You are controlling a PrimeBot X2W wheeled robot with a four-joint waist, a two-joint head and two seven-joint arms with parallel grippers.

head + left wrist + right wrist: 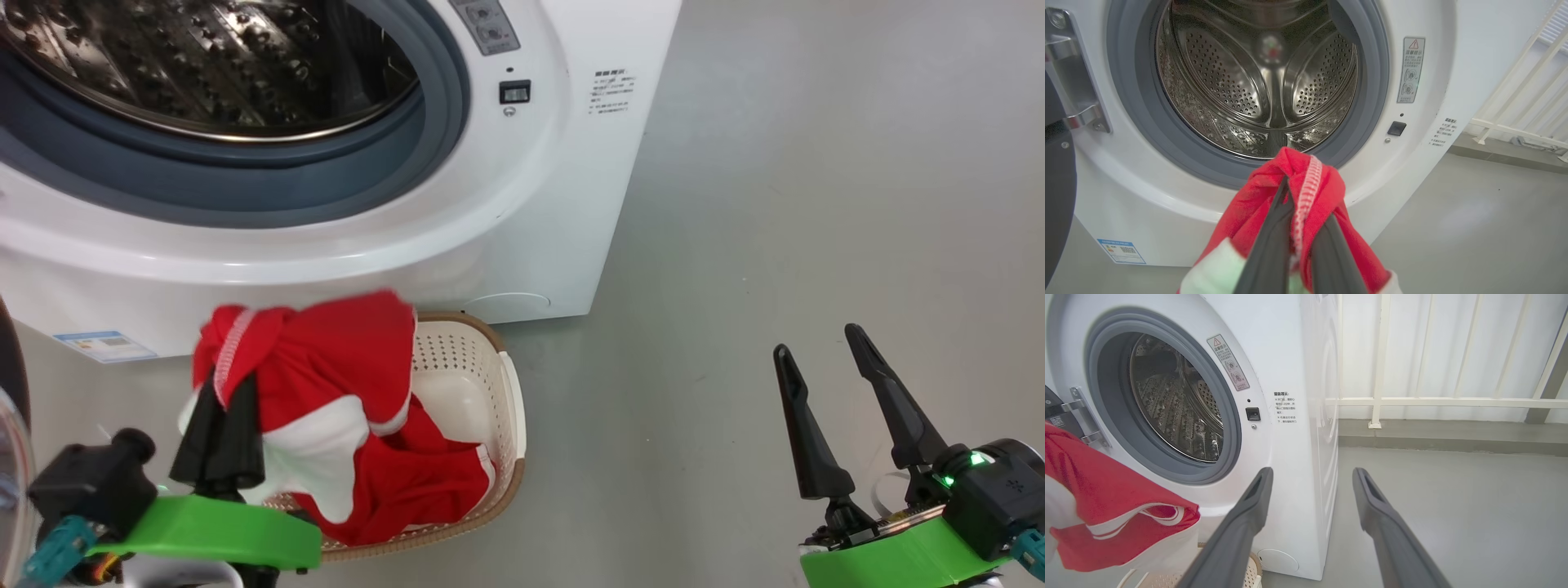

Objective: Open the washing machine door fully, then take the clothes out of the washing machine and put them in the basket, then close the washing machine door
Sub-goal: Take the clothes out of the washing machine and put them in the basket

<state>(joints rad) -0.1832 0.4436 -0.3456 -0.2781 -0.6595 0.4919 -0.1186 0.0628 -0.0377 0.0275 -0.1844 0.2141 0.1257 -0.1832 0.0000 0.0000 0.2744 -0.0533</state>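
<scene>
My left gripper (222, 384) is shut on a bunch of the red clothes (343, 408), held above the cream basket (490, 384) on the floor in front of the washing machine (522, 229). The red and white fabric drapes down into the basket. In the left wrist view the gripper (1300, 196) pinches the clothes (1257, 212) at a white striped trim, before the steel drum (1257, 81), which holds no fabric. The black door (1057, 183) stands swung open at the left. My right gripper (816, 343) is open over bare floor at the right, its fingers (1249, 514) spread apart.
The grey floor (816, 163) stretches to the right of the washer. A white railing (1453, 402) runs along the wall behind it. The door's metal hinge (1073, 81) sits left of the opening, and the door's glass edge (12, 465) lies beside my left wrist.
</scene>
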